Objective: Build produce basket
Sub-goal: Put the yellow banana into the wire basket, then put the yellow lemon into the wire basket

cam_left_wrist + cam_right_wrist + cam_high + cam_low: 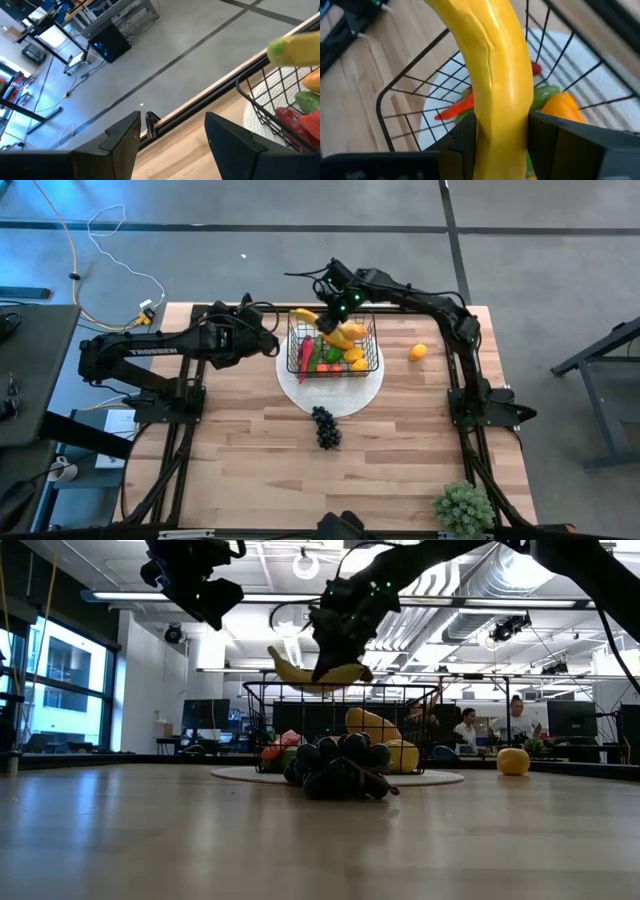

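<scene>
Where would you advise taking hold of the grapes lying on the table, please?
Probably from straight above, jaws closing across the middle of the grapes. The bunch lies low and lumpy on the bare table, just off the plate, with open space around it.

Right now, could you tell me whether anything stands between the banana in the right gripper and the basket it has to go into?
Nothing visible does. The right gripper holds the banana just above the open-topped basket; below it lie only produce pieces already inside. The left gripper waits open beside the basket, clear of the path.
</scene>
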Robot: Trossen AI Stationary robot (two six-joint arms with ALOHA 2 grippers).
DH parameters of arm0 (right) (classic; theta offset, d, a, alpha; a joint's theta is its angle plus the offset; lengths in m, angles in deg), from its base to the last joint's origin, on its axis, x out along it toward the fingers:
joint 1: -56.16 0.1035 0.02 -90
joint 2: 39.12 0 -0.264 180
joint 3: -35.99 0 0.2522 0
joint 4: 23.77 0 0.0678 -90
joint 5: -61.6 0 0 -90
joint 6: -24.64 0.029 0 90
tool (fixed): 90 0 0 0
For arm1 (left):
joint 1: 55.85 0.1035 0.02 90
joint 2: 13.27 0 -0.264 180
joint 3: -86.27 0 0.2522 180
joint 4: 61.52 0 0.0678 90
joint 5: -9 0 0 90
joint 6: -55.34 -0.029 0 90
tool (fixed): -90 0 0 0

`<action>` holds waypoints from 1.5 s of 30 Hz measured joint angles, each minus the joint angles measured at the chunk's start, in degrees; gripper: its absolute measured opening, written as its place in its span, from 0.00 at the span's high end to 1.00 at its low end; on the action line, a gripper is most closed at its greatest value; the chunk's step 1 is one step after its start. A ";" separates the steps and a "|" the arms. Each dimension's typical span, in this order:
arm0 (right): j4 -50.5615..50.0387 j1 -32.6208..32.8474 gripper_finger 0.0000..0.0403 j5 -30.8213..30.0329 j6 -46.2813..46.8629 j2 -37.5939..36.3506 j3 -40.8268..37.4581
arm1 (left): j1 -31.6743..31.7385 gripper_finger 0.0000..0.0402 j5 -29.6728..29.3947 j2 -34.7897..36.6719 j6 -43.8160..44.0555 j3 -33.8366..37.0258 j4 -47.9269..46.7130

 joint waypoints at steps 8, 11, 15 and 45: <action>7.69 -0.02 0.73 0.88 8.30 0.02 -4.96 | 1.16 0.48 -0.04 0.00 0.02 0.00 0.00; 11.17 0.07 0.73 0.88 12.22 -0.02 -7.61 | 1.16 0.48 -0.11 0.00 0.02 0.00 0.00; 14.49 0.07 0.73 0.83 16.27 0.02 -9.92 | 1.16 0.48 -0.11 0.00 -0.02 0.00 0.00; 19.64 1.33 0.47 -2.89 27.89 0.00 -12.34 | 1.14 0.48 1.22 0.00 -6.56 0.00 0.15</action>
